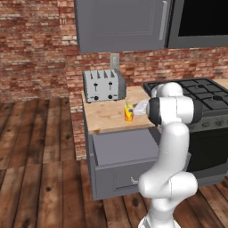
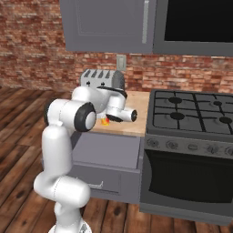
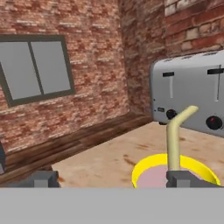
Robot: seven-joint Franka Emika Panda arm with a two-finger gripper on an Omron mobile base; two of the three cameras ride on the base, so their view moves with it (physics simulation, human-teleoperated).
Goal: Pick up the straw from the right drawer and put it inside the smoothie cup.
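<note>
Ahead, one brick wall (image 1: 40,49), one grey upper cabinet (image 1: 120,24) and one black stove (image 2: 191,145) with four burners counted in the right base view. In the hand view alone, one grey two-pane window (image 3: 35,68) set in the brick, off to the left.

One wooden counter (image 1: 104,118) beside the stove. Under its front edge, the right drawer (image 1: 122,149) pulled out — grey, shallow, its inside bare where seen in both base views; silver handle partly hidden by the arm in the left base view.

One silver toaster (image 1: 104,84) at the counter's back edge, four slots on top in the left base view; two levers and two dark knobs visible in the hand view.

One cup (image 1: 128,114), yellow with a red-orange mark, standing upright near the counter's front edge, forward of the toaster and apart from it. Mostly hidden behind the arm in the right base view (image 2: 105,120); seen from above in the hand view (image 3: 175,170), pink inside the yellow rim.

One straw (image 3: 175,140), pale yellow, standing in the cup with its bent top leaning right — barely a sliver above the rim in the left base view.

Gripper (image 3: 116,179) just above the cup, fingers (image 3: 43,178) wide apart, the right one close beside the straw; touching or not — cannot tell.
</note>
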